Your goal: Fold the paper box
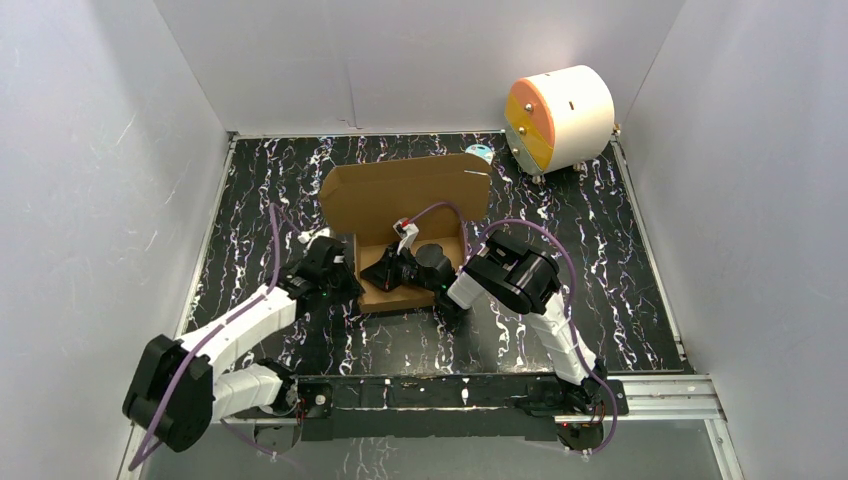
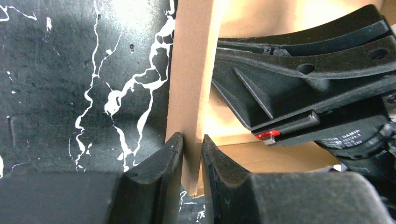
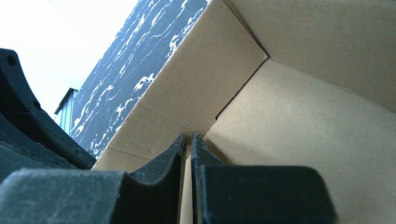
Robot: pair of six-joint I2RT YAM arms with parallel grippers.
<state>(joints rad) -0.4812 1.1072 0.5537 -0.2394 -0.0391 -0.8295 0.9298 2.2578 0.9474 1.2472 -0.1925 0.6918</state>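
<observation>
- Two black two-finger grippers meet at one plain brown cardboard paper box (image 1: 410, 190), which sits open near the middle of a black tabletop veined with white (image 1: 600, 250).
- Its wide lid panel, with rounded corners, stands raised on the far side and leans toward the back wall. The shallow tray part lies on the near side, closest to the arms.
- At the tray's left side, the left gripper (image 2: 191, 140) is closed on the upright left wall. In the left wrist view the strip of cardboard runs straight up from between its two dark fingers (image 2: 166, 163), and both pads press against it.
- From the right, the right gripper (image 3: 187, 140) reaches into the tray, with its tips close to the inner face of that same left wall.
- Its fingers (image 3: 163, 163) are almost together. A thin sliver of cardboard shows in the narrow slot between them, but that is the box behind them, and they hold nothing.
- Ahead of the right wrist camera, the tray's inner corner is visible, where the left wall meets the far panel along a folded seam.
- Well apart from the box, a white cylinder with an orange and yellow face (image 1: 558, 118) stands in the far right corner of the table.
</observation>
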